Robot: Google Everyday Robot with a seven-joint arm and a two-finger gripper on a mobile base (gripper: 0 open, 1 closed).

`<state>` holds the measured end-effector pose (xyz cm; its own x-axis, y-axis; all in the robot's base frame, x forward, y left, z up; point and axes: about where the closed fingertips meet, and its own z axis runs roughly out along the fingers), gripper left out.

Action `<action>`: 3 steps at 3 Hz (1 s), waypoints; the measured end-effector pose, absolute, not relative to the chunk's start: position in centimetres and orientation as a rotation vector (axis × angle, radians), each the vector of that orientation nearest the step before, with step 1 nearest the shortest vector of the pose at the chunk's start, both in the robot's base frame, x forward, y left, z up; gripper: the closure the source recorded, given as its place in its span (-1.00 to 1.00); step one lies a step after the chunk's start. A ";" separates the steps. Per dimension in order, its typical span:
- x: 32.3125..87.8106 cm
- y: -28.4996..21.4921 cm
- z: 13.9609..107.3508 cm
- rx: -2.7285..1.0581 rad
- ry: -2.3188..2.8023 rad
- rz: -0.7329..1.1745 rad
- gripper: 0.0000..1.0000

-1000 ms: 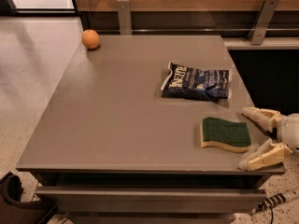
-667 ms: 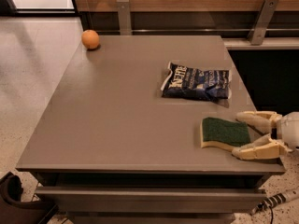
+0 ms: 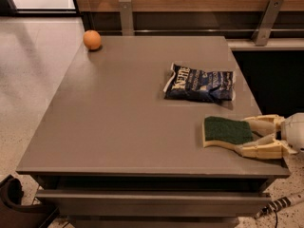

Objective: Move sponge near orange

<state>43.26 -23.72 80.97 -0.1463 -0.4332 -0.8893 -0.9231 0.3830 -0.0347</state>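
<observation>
The sponge, dark green on top with pale yellow foam, lies flat near the table's front right corner. My gripper reaches in from the right at table height. Its two cream fingers lie against the far and near sides of the sponge's right end, closed on it. The sponge still rests on the table. The orange sits at the far left corner of the table, well away from the sponge and the gripper.
A dark blue chip bag lies just behind the sponge, right of centre. The grey table has a wooden wall with metal brackets behind it. A dark object stands on the floor at the front left.
The gripper has stayed at the sponge's right end, and its fingers have narrowed from wide open to closed against the sponge's sides. The sponge has shifted slightly back and left; the bag and orange have stayed in place.
</observation>
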 end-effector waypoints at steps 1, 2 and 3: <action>43.3 -23.7 81.0 -1.194 1.748 0.688 1.00; 44.8 -23.5 82.9 -1.229 1.748 0.674 1.00; 48.9 -23.4 87.2 -1.253 1.766 0.651 1.00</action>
